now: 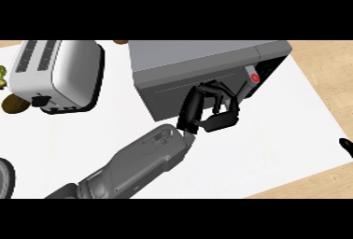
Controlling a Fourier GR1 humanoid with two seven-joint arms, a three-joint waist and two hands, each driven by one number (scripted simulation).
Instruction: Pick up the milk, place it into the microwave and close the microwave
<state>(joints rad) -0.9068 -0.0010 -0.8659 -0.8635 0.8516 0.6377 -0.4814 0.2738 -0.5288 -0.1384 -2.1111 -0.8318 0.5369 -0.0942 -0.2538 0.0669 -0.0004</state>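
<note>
**Left hand at the microwave door**

The microwave (207, 70) sits on the white counter (289, 140), its long axis running from the view's left to its right, slightly turned so the front faces down and a little right. Its grey door (165, 95) covers most of the front; at the right end is the dark control panel. At that panel, against the right end of the front, is a small white piece with a red round mark (254, 78); whether it is the milk or part of the microwave cannot be told, and no writing on it can be read. No brand or label is legible on the microwave.

The left hand (215, 109) lies against the door's lower right part, reached across from the lower left on its grey forearm (138, 163). Its fingers are bent, their tips on the door's face and edge; it has hold of no separate thing.

The right hand (345, 146) shows only as a dark tip at the view's right edge, well right of the microwave; its state cannot be told.

Left of the microwave stands a white toaster (59, 74), slots running up and down the view. Beyond it, at the left edge, lie brownish-green fruits (10, 103).
</note>
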